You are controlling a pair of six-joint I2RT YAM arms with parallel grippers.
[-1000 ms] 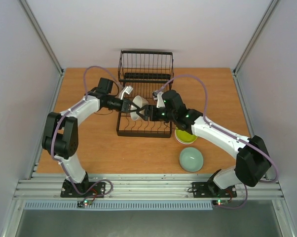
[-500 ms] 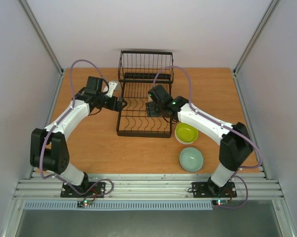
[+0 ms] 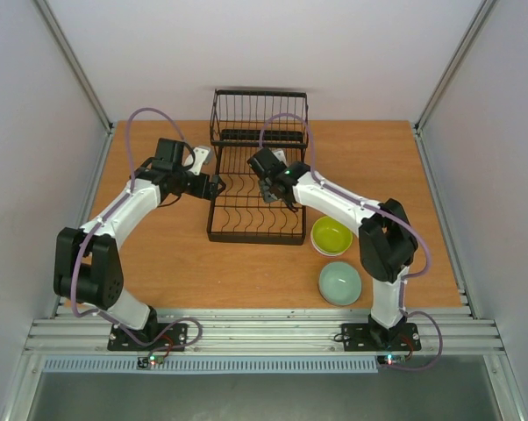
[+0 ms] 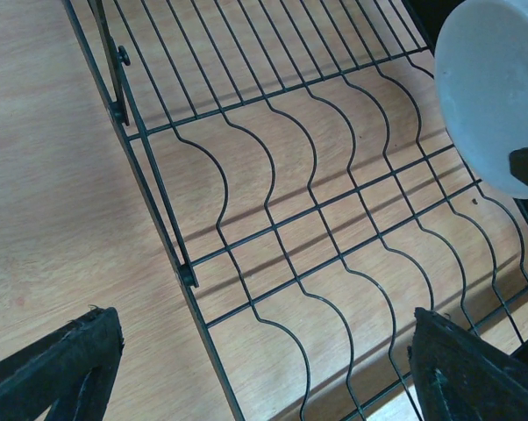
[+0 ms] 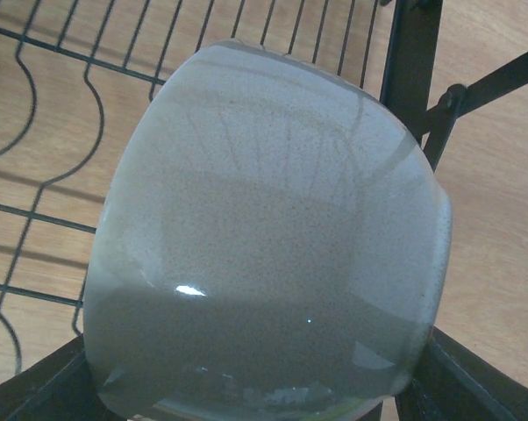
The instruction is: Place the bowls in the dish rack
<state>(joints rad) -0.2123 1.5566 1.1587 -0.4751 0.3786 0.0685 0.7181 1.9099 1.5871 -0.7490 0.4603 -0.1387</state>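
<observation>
A wooden worktop [image 3: 159, 263] with light grain fills the middle of a booth. Plain pale walls [image 3: 264, 53] close it in at the back and on both sides, with slanting metal posts [image 3: 75, 66] at the far corners. A ribbed aluminium rail [image 3: 264, 326] runs along the near edge, with a perforated strip [image 3: 264, 364] below it. The light is even and soft.

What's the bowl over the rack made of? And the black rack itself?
The bowl looks like glazed ceramic: glossy, finely speckled, with bright light spots on it. The dish rack looks like thin metal wire, bent into curves, with a black coating; paint or plastic, I cannot tell.
</observation>
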